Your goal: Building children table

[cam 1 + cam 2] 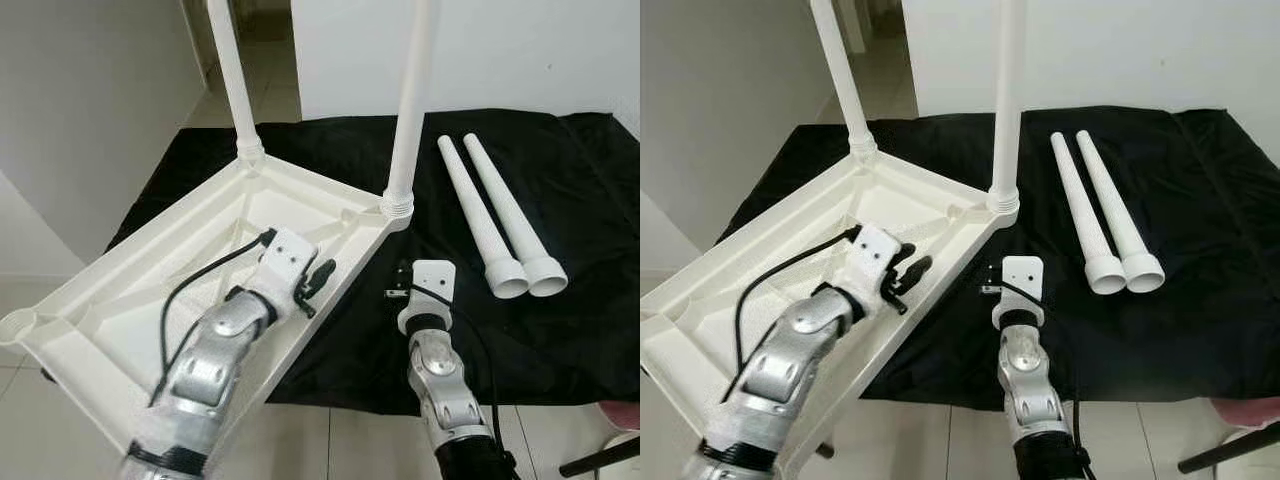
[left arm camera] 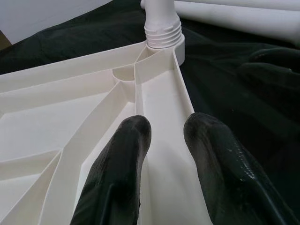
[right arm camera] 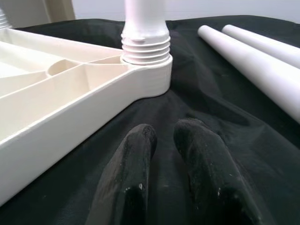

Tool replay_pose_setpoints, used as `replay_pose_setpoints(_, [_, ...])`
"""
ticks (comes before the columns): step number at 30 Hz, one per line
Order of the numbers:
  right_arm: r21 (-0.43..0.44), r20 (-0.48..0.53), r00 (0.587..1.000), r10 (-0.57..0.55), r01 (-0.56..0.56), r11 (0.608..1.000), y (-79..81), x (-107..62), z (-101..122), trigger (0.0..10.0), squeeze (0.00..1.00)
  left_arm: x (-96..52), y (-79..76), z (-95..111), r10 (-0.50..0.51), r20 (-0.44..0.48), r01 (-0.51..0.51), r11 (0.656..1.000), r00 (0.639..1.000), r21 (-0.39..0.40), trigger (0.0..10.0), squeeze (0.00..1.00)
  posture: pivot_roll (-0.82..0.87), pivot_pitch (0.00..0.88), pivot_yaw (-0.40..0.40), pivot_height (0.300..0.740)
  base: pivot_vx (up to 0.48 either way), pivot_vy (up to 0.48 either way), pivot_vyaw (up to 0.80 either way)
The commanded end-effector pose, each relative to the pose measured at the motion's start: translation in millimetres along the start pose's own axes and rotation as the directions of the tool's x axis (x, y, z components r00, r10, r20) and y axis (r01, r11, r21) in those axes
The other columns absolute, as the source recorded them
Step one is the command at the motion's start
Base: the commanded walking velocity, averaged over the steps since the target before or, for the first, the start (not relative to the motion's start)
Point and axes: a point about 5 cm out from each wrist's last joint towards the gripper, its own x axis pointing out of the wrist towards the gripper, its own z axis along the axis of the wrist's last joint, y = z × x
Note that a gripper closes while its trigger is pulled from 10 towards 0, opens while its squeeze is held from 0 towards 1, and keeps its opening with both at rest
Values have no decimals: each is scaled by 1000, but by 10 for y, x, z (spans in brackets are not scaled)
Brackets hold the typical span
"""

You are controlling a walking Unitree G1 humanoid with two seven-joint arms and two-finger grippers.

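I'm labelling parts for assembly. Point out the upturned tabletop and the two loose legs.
upturned tabletop (image 1: 150, 262): left eye view, ribbed underside.
two loose legs (image 1: 492, 217): left eye view, mid-shaft of the left one, on the black cloth.

A black cloth (image 1: 560, 200) covers the table from the center to 3 o'clock, with folds near its far edge. Under it are pale tiles (image 1: 350, 440), seen at 6 o'clock. A white wall (image 1: 520, 50) stands at 1 o'clock. At 5 o'clock, a dark bar (image 1: 605, 458) and something pink (image 1: 625, 412) lie at the corner.
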Motion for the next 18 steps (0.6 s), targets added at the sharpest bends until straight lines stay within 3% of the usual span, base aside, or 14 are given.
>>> replay_pose_setpoints(1, [0, -14, 1000, 18, -18, 1000, 48, -24, -36, 10000, 0, -103, 20, -22, -46, 4, 46, 999, 999, -24, 10000, 0, -44, 33, 103, 740, 0, 0, 0])
replay_pose_setpoints(2, [0, -14, 1000, 18, -18, 1000, 48, -24, -36, 10000, 0, -103, 20, -22, -46, 4, 46, 999, 999, -24, 10000, 0, -44, 33, 103, 740, 0, 0, 0])
replay_pose_setpoints(5, [-4, -16, 999, 28, -28, 1000, 54, -25, -42, 10000, 0, -337, 36, -80, -150, -17, 150, 988, 989, -22, 10000, 0, -31, 29, 88, 740, 0, 0, 0])
replay_pose_setpoints(11, [-6, -18, 999, 38, -38, 999, 61, -27, -50, 10000, 0, -571, 98, -129, -221, -60, 220, 975, 973, -34, 10000, 0, -21, 27, 78, 740, 0, 0, 0])
replay_pose_setpoints(15, [-7, -19, 999, 40, -40, 999, 62, -27, -52, 10000, 0, -641, 122, -144, -239, -76, 238, 971, 968, -24, 10000, 0, -21, 27, 78, 740, 0, 0, 0])
replay_pose_setpoints(18, [-9, -20, 999, 45, -45, 999, 64, -32, -55, 10000, 0, -847, 235, -211, -270, -153, 271, 963, 951, -14, 10000, 0, -13, 34, 72, 740, 0, 0, 0])
